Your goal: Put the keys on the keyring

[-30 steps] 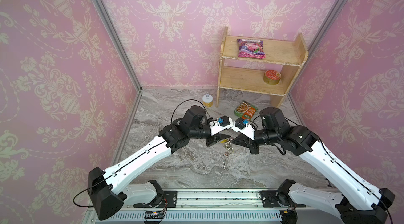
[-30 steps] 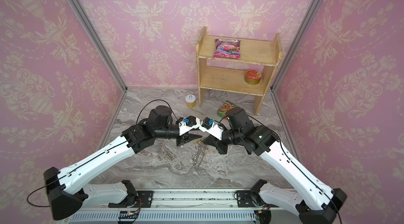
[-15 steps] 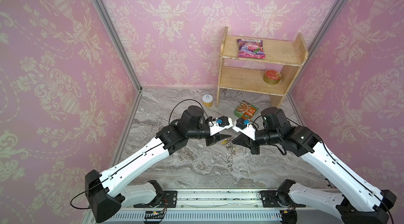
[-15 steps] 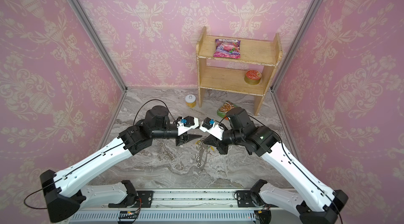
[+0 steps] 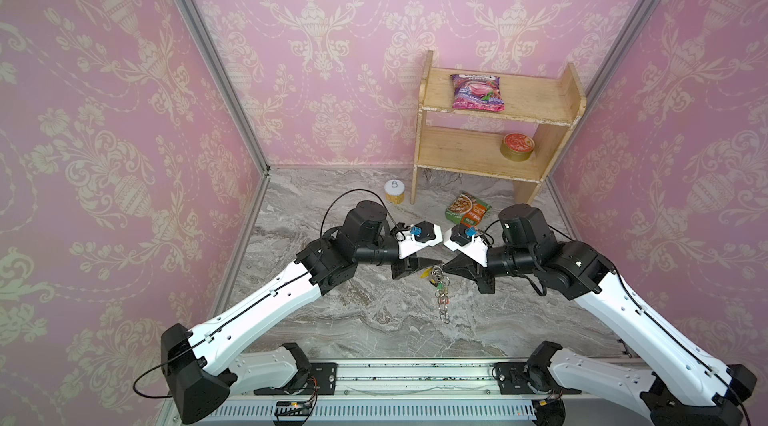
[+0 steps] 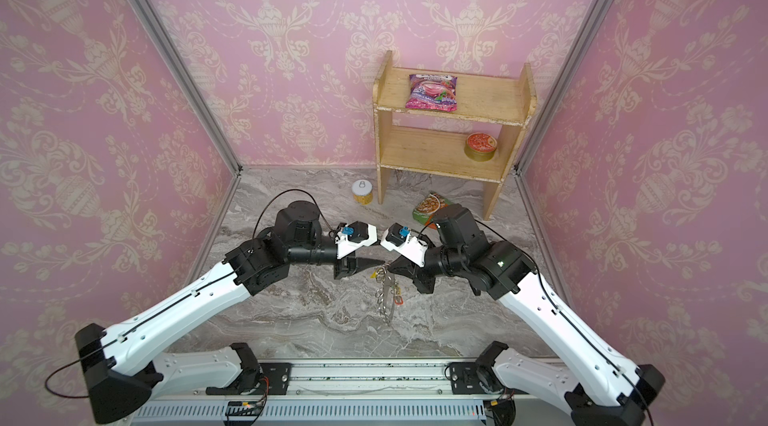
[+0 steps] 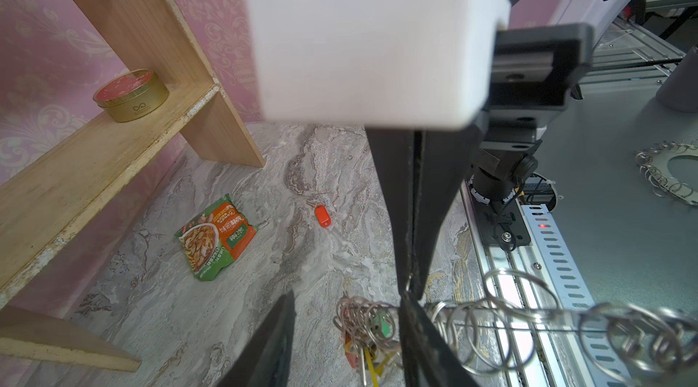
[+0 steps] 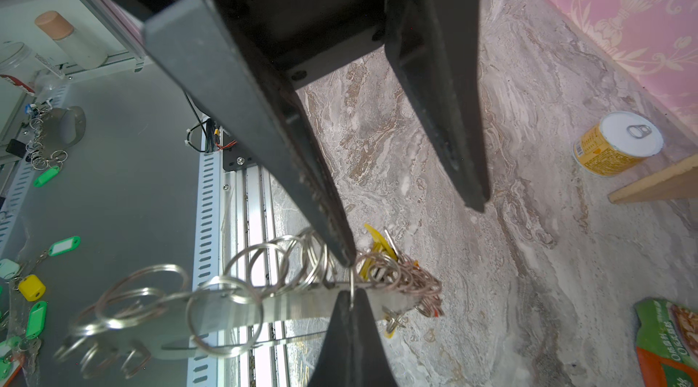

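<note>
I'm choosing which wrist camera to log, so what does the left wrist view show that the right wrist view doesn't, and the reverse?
Only the left wrist view: the loose red-tagged key and the gold tin on the shelf. Only the right wrist view: the yellow can and green tags lying beyond the rail. Both: the keyring of linked rings, pinched by the shut right gripper, the noodle packet and part of the shelf.

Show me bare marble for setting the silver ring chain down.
Free: grey marble tabletop along the front metal rail; also the far-left corner beside the yellow tin can. Crowded: the centre, where the left gripper and right gripper meet at the silver ring chain, and by the green-orange food packet.
</note>
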Motion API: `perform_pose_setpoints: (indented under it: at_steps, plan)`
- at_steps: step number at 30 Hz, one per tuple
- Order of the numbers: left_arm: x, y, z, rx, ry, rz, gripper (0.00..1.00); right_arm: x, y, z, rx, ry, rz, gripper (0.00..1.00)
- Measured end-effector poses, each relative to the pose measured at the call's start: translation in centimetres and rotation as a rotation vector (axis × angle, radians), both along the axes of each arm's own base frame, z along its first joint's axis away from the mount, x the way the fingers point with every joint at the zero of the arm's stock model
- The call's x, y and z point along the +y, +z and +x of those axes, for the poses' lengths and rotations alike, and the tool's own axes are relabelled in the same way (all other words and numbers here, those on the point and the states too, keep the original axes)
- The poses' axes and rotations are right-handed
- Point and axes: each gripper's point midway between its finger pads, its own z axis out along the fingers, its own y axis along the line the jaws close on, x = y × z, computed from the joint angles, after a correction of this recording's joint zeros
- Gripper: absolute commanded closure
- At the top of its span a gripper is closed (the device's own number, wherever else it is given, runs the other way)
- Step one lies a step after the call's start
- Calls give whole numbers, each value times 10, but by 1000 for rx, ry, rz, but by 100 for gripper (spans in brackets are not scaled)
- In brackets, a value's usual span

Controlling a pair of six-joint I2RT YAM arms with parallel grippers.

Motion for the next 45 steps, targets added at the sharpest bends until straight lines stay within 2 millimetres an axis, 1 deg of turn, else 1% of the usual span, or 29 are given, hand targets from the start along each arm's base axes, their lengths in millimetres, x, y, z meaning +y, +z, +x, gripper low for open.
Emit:
perform_pose_setpoints:
  at_steps: [13, 17, 23, 27, 37, 45]
  plan:
    - [-3, 2, 0, 7, -10, -19, 54, -2, 1, -1, -12, -6, 3, 100]
    - [-5, 4, -2, 17, -21, -32, 54, -3, 5, 0, -35, -13, 14, 100]
    - [-7, 3, -5, 30, -34, -32, 55, -4, 12, 0, -62, -16, 33, 100]
    - [-9, -2, -4, 42, -35, -23, 59, -2, 17, 2, -78, -18, 50, 100]
    - [-10, -2, -7, 50, -48, -26, 72, -3, 18, 3, -87, -27, 52, 100]
    - [-13, 0, -12, 83, -63, -39, 89, -7, 24, 4, -126, -52, 72, 100]
